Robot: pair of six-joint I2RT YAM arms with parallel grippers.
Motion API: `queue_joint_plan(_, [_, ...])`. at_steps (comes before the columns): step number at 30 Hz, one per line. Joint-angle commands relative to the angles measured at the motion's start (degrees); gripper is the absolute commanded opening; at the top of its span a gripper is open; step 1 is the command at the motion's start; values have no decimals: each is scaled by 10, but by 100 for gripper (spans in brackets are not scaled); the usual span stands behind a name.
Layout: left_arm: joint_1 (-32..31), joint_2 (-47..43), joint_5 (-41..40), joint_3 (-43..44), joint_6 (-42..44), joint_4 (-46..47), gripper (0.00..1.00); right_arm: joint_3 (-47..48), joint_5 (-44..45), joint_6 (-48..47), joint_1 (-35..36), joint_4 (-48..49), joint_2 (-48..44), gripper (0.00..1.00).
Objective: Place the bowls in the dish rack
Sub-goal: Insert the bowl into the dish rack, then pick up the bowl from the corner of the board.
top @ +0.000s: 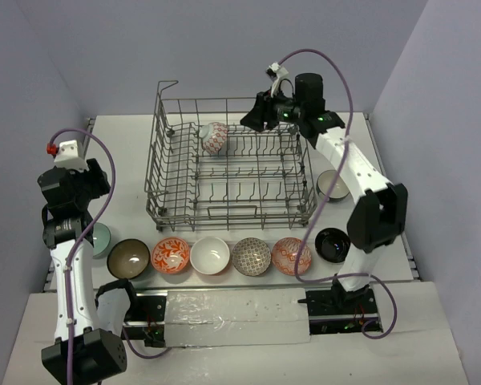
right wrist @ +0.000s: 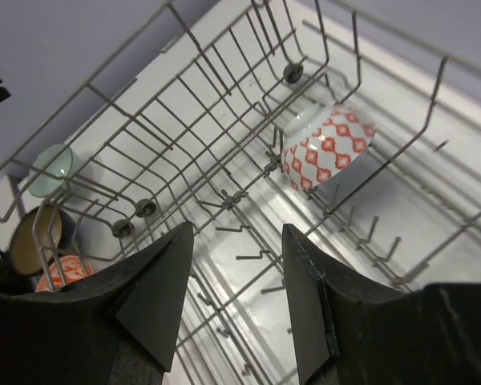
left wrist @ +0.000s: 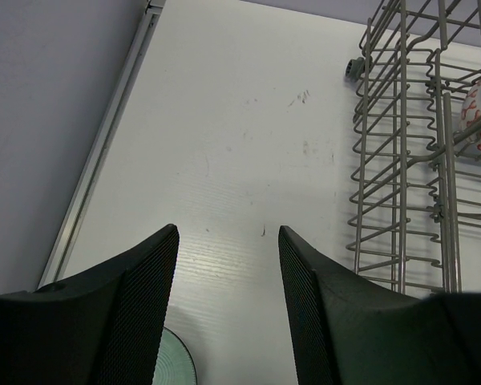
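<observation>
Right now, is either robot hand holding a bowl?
No. The left gripper and the right gripper are both open and empty; the red-patterned bowl sits in the dish rack.

Rack (top: 224,100) of grey metal wire; bowls (top: 211,255) glossy (glazed ceramic); table (left wrist: 224,120) matt, faintly scuffed; left pads (left wrist: 144,301) finely ribbed.

No words, numbers or signs can be read anywhere here. The red-patterned bowl (top: 215,138) in the dish rack (top: 154,172) has only little red shapes on it, not letters.
</observation>
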Motion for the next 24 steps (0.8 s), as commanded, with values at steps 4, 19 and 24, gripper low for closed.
queue_joint_plan(4, [3, -11, 43, -15, 1, 20, 59, -70, 81, -161, -4, -95, -163, 56])
queue_joint_plan(19, [3, -51, 114, -30, -4, 5, 62, -267, 256, -231, -129, -235, -486, 49])
queue_joint_plan(24, [3, -53, 136, -28, -3, 4, 62, -294, 267, -209, -174, -276, -484, 52])
